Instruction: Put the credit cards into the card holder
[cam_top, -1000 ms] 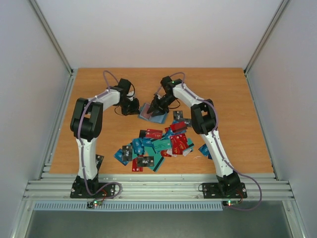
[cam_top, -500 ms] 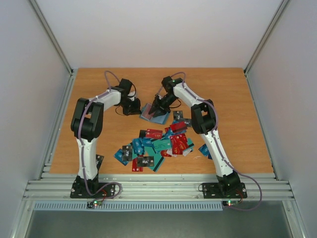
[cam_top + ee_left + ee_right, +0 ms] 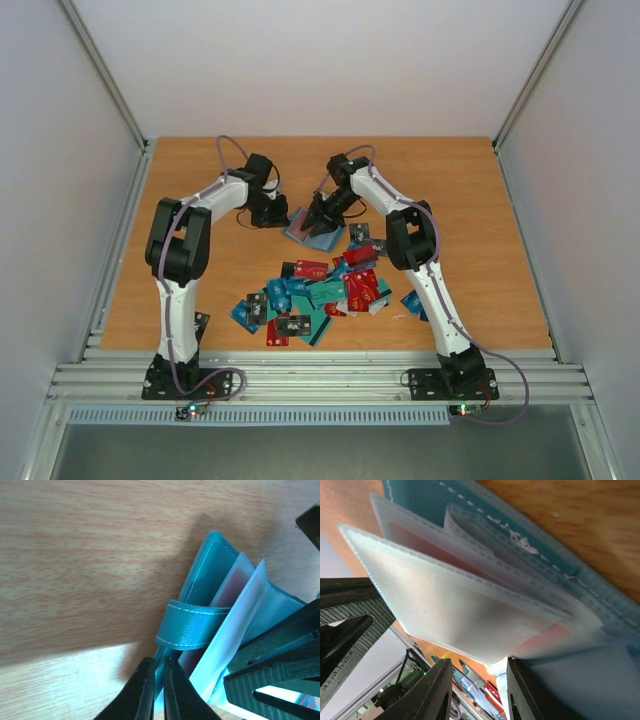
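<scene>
The teal card holder (image 3: 306,233) lies open on the table behind the pile of credit cards (image 3: 320,290). Its clear sleeves fan upward, and one sleeve holds a reddish card (image 3: 234,582). My left gripper (image 3: 282,214) is at the holder's left edge. In the left wrist view its jaws (image 3: 157,672) stand only a slit apart below the strap loop (image 3: 192,625), with the teal cover edge showing in the slit. My right gripper (image 3: 319,217) is over the holder and open (image 3: 477,682). A sleeve corner (image 3: 496,666) sits just above its gap. Its ribbed fingers (image 3: 280,672) rest against the sleeves.
Red, teal, blue and black cards lie scattered in front of the holder, toward the arm bases. Two lone cards (image 3: 360,233) lie right of the holder. The right arm's forearm (image 3: 385,200) arches over that side. White walls enclose the table.
My left gripper has moved right, up to the holder's left edge, and its jaws have parted by a slit. The right gripper has stayed over the sleeves.
</scene>
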{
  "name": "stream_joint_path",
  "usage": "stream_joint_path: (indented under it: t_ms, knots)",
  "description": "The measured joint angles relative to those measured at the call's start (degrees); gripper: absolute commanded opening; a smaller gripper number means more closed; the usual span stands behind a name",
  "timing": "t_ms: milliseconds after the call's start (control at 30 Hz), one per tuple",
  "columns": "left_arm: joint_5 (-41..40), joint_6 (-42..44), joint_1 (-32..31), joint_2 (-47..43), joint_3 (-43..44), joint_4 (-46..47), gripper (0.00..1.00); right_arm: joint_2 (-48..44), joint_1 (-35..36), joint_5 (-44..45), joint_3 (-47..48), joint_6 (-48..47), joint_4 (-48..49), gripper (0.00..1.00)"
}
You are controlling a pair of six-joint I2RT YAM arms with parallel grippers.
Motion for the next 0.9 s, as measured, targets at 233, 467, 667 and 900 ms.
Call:
stream_joint_path:
  t_ms: [233, 467, 667, 900]
  knots:
    - [-2.56, 1.81, -1.27, 0.0, 0.46, -2.43, 0.21, 0.0, 0.0, 0.0, 0.0, -0.22, -0.09, 0.32]
    - [-2.91, 2.62, -1.64, 0.0, 0.46, -2.93, 0.14, 0.0, -0.22, 0.0, 0.0, -0.57, -0.13, 0.32]
    - [-3.5, 3.02, -1.68, 0.55, 1.57, -2.91, 0.22, 0.02, -0.26, -0.02, 0.0, -0.72, -0.15, 0.31]
    - [-4.68, 3.74, -1.88, 3.32, 5.22, -3.02, 0.33, 0.09, -0.35, -0.15, 0.0, -0.98, -0.24, 0.31]
